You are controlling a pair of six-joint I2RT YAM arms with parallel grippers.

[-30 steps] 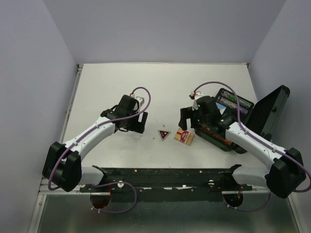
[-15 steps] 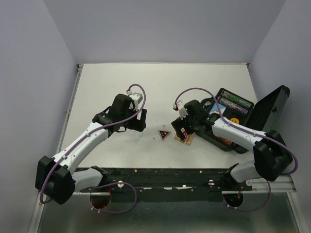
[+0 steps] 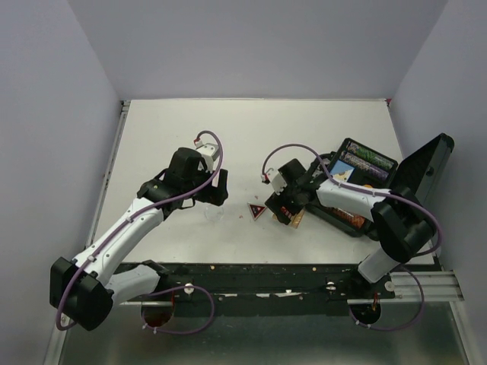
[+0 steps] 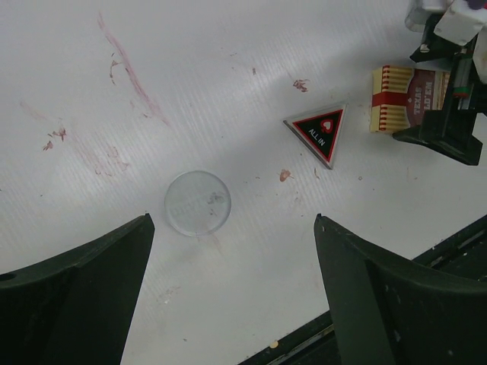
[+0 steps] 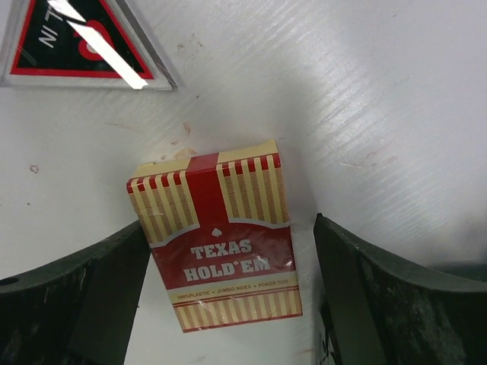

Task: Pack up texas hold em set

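Observation:
The black case [image 3: 332, 210] lies open at the right, lid [image 3: 422, 171] raised, with chip rows [image 3: 369, 160] and a blue card box [image 3: 339, 167] inside. The red card box [image 5: 221, 243] lies flat on the table left of the case. My right gripper [image 5: 230, 220] is open and straddles it, the left finger close to its edge. The triangular red-black marker [image 3: 257, 211] [image 4: 319, 131] lies just left of that box. The clear marker [image 4: 198, 203] rests on the table ahead of my open left gripper [image 4: 233, 220], slightly left of its middle, with nothing between the fingers.
A black rail [image 3: 259, 274] runs along the table's near edge, close under the left gripper in its wrist view. Grey walls stand at the left, back and right. Faint red smears [image 4: 129, 72] mark the white table [image 3: 251, 137].
My right gripper has swung left from the case and come down over the red card box. The left arm has risen a little, staying over the clear marker.

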